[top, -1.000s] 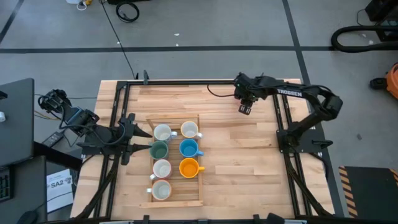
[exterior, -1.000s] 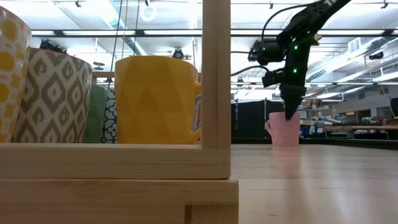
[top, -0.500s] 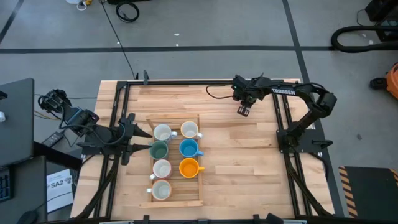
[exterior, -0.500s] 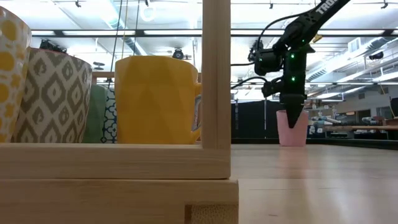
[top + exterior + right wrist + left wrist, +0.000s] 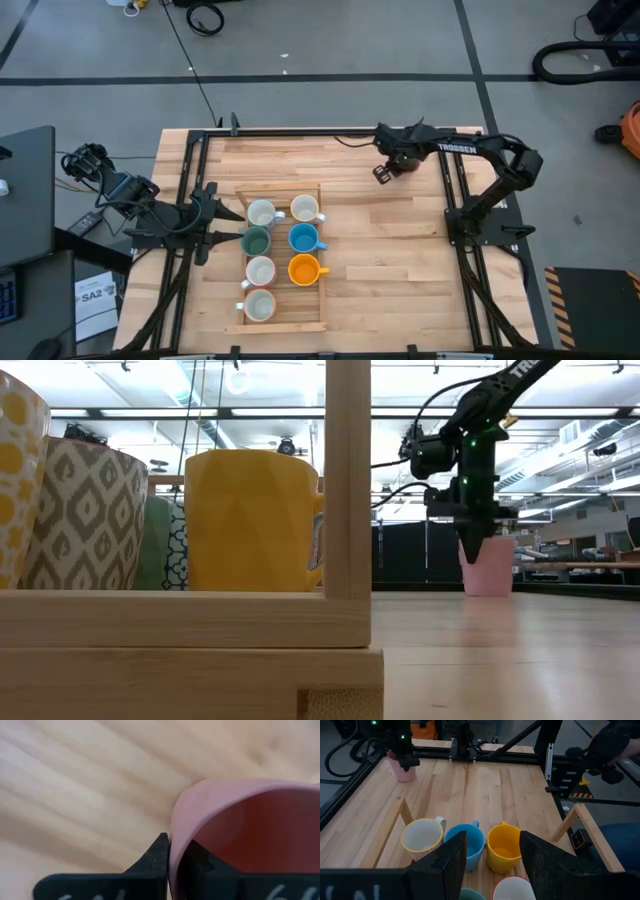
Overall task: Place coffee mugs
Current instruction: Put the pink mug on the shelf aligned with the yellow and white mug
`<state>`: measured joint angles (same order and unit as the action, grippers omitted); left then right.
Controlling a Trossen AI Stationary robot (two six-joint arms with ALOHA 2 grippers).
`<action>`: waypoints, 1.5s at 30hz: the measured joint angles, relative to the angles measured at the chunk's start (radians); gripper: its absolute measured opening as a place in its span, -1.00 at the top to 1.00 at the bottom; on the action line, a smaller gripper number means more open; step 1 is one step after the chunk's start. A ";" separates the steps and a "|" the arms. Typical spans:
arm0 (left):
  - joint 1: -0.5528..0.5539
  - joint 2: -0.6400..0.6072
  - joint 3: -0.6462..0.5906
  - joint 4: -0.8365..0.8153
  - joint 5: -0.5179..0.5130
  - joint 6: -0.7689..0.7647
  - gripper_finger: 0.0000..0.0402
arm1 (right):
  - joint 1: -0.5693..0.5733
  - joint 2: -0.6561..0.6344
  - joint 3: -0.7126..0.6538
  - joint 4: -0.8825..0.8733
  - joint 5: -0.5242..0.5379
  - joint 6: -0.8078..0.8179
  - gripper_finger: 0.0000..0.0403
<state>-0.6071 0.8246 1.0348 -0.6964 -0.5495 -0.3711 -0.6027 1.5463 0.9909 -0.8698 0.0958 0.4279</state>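
"TROSSEN" on the right arm.

My right arm is matte black with white TROSSEN lettering along its link. Green indicator lights glow near its wrist, beside a looping black cable. My left arm is equally dark, with blunt black fingers.

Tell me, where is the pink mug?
The pink mug stands at the table's far right, apart from the tray of mugs, its rim pinched by the right gripper.

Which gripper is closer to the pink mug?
Right. The right gripper is shut on the rim of the pink mug at the table's far side. The left gripper waits open across the table, by the tray of mugs.
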 joint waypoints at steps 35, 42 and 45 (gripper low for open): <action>0.000 0.000 0.000 0.000 0.000 0.050 0.06 | 0.142 0.005 0.054 -0.058 -0.213 0.950 0.82; 0.000 0.000 0.000 0.000 0.000 0.053 0.06 | 0.142 0.005 0.054 -0.014 -0.194 0.950 0.77; 0.000 0.000 0.000 0.000 0.000 0.053 0.06 | 0.142 0.005 0.054 0.002 -0.193 0.950 0.74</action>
<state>-0.6075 0.8246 1.0348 -0.6960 -0.5491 -0.3183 -0.4606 1.5517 1.0451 -0.8676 -0.0974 1.3781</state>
